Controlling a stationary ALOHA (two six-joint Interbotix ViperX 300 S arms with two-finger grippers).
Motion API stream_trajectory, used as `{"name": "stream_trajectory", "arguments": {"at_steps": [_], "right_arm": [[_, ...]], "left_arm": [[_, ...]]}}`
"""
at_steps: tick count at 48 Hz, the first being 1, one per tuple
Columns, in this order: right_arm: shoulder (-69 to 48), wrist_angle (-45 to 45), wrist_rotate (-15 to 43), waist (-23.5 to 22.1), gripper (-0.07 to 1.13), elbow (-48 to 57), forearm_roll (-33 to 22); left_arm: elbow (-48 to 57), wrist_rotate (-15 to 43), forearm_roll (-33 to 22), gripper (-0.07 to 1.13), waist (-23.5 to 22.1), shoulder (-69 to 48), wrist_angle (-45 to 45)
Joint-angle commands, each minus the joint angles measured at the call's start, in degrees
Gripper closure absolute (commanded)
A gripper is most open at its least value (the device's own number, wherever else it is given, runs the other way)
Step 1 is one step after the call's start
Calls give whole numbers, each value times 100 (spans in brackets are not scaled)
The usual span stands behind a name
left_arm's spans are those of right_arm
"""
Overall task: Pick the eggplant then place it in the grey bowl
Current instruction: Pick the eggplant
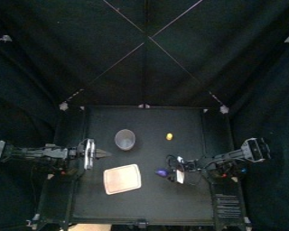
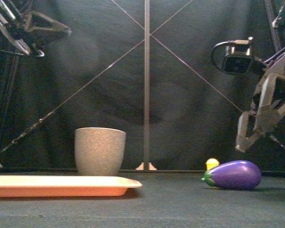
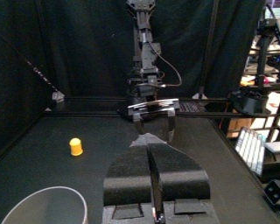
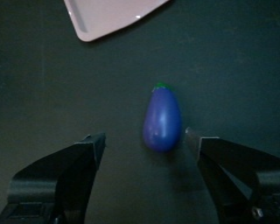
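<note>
The purple eggplant [image 2: 234,175] lies on its side on the table's right part, green cap toward the pink tray [image 4: 108,16]. In the right wrist view the eggplant [image 4: 163,120] lies just beyond and between my right gripper [image 4: 152,147], whose jaws stand wide open on either side of it. From the front, that right gripper [image 2: 255,134] hangs a little above the eggplant without touching it. The tall grey speckled cup [image 2: 100,150] stands upright at centre left, also seen from above [image 1: 125,139]. My left gripper [image 1: 97,155] rests shut at the left, near the cup.
A flat pink tray [image 1: 120,179] lies at the front, left of the eggplant [image 1: 173,163]. A small yellow toy [image 1: 172,136] sits behind the eggplant, to the right of the cup. The cup's rim [image 3: 43,206] shows close by the left gripper.
</note>
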Motion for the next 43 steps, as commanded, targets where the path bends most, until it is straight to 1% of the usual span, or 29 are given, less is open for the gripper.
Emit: {"name": "stream_trajectory", "arguments": {"at_steps": [1,8,19,27,31,34,38,43], "right_arm": [[290,-18,9,-114,1,-281,-18],[712,-18,0,-167,1,-554,-26],[1301,35,-9,-132,3,-879,-44],[1433,325,-9,-114,3,-1002,-35],[1424,422,-18,-88,5,-1046,-44],[1433,483,-35,-79,11,-1072,-44],[1433,536,-35,-70,21,-1099,-62],[1424,545,-9,-97,40,-1134,-114]], "left_arm": [[-70,9,0,109,9,18,-26],[-26,-9,0,109,9,18,-35],[44,-18,0,109,0,18,-35],[53,-9,-44,109,0,18,-35],[53,-9,-44,109,9,18,-35],[53,-9,-53,109,0,18,-35],[62,-18,-53,109,0,18,-35],[53,-18,-53,109,9,18,-35]]}}
